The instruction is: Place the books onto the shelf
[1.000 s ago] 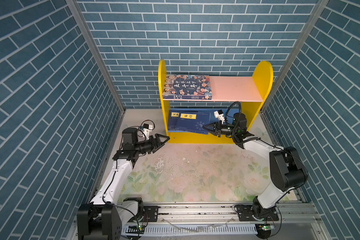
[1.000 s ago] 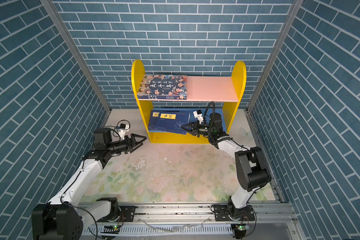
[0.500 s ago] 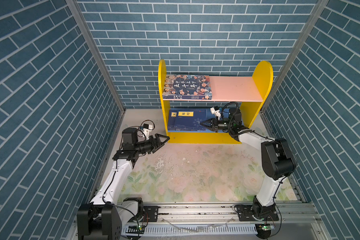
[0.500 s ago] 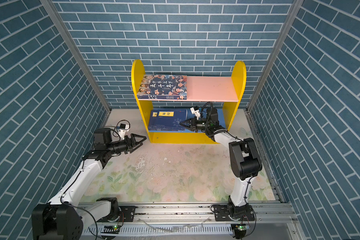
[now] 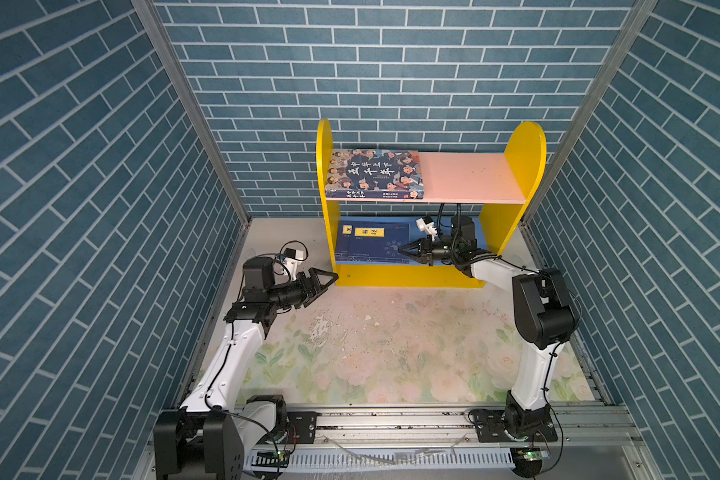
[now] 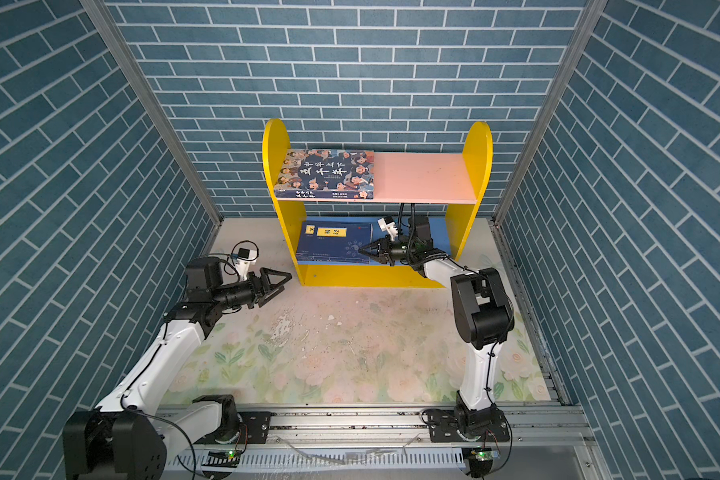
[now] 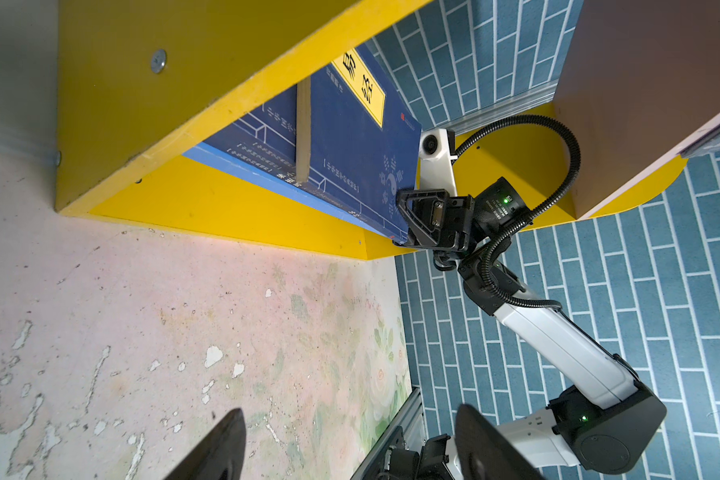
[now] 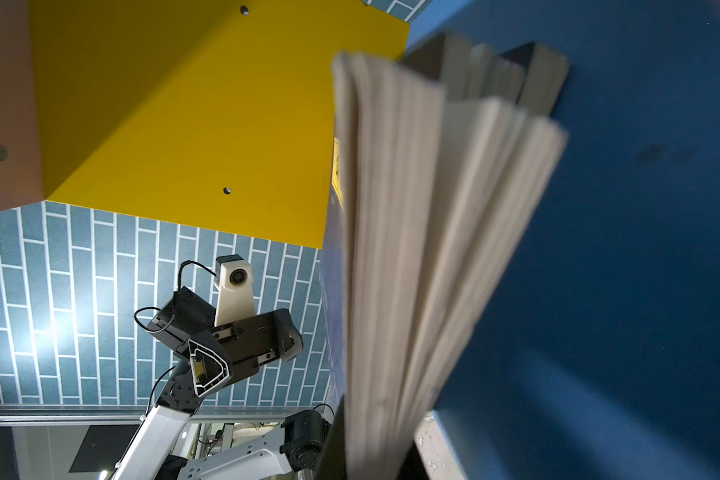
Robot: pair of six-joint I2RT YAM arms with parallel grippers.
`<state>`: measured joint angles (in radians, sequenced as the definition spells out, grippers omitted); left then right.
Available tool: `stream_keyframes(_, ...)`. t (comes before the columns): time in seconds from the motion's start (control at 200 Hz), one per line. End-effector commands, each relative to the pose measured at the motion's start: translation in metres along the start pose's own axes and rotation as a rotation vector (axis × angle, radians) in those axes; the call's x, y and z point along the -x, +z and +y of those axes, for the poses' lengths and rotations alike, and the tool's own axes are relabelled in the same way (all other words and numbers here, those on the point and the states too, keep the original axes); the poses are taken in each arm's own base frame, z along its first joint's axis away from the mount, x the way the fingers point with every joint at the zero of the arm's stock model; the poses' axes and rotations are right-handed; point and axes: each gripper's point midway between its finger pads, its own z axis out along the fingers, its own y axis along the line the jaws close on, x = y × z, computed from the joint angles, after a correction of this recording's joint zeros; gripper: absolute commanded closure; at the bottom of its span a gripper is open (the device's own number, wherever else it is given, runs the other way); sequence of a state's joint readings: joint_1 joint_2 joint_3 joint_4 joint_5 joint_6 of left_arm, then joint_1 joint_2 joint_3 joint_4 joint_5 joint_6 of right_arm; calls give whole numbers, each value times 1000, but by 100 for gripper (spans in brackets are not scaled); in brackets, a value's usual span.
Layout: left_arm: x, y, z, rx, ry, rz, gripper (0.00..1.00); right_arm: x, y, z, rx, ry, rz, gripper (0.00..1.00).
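Observation:
The shelf [image 5: 524, 166] [image 6: 481, 166] stands at the back of the table. A thick book with cartoon faces [image 5: 375, 174] [image 6: 327, 174] lies flat on the left of its pink upper board. Navy books [image 5: 371, 245] [image 6: 333, 245] [image 7: 350, 137] are stacked on the blue lower board. My right gripper [image 5: 404, 250] [image 6: 364, 250] [image 7: 408, 220] reaches into the lower tier and is shut on the stack's near right corner; fanned page edges [image 8: 412, 249] sit between its jaws. My left gripper [image 5: 329, 279] [image 6: 283, 279] [image 7: 350, 411] hovers open and empty just left of the shelf's front corner.
Blue brick-pattern walls close in both sides and the back. The floral table mat [image 5: 391, 353] lies in front of the shelf, scuffed and flaking near its middle. The right half of the pink board [image 5: 466, 174] is bare. A metal rail [image 5: 391, 419] runs along the front.
My right gripper has moved left and deeper into the lower tier, sliding the navy books further onto the blue board. The left arm has stayed where it was.

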<state>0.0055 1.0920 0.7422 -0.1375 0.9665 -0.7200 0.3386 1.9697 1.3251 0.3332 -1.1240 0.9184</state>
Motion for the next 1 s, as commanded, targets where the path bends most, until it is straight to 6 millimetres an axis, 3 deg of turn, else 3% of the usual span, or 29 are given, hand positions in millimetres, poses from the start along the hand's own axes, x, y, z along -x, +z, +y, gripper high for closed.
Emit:
stream_keyframes(0.0,1,-4,-1,-3,35,-21,19,11,1,-6,-11,-8,-17,100)
stream_keyframes(0.38,2,-4,0,-1,35,-27,18,19,3,-3,-35,-1,-50,100)
stream_keyframes(0.615,1,-5,0,-2,36,-29,18,8,16,-4,-134,-29,17,100)
stream_keyframes(0.77,1,-4,2,-1,35,-30,17,12,17,-9,-162,-24,2,94)
stream_keyframes(0.995,-1,-5,3,0,32,-30,17,12,18,-13,-181,-33,6,94)
